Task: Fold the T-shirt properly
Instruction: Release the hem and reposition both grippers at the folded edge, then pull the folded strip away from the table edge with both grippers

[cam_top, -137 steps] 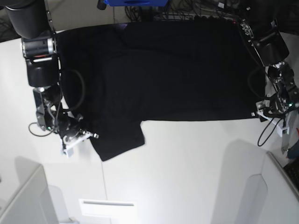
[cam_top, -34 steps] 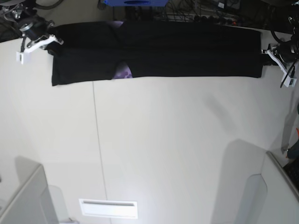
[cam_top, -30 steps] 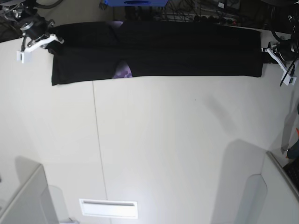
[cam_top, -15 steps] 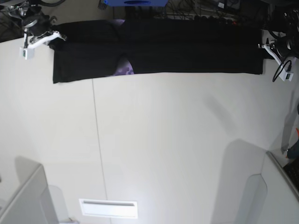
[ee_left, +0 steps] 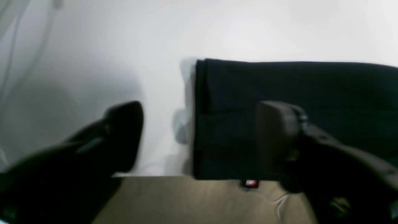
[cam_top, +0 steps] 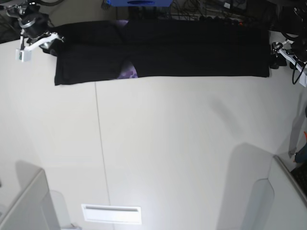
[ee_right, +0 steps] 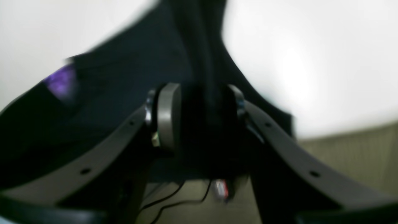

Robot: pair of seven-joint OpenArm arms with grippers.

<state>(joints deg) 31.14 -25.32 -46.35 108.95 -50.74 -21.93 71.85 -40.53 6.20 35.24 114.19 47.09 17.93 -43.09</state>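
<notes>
While folded along the table's [cam_top: 168, 143] far edge, T-shirt [cam_top: 192, 50] between both spread tools: left tool [ee_left: 199, 137], right tool [ee_right: 199, 115].

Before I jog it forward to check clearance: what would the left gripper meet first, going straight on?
Probably the T-shirt: its end lies just ahead of the open left gripper, though depth is unclear.
</notes>
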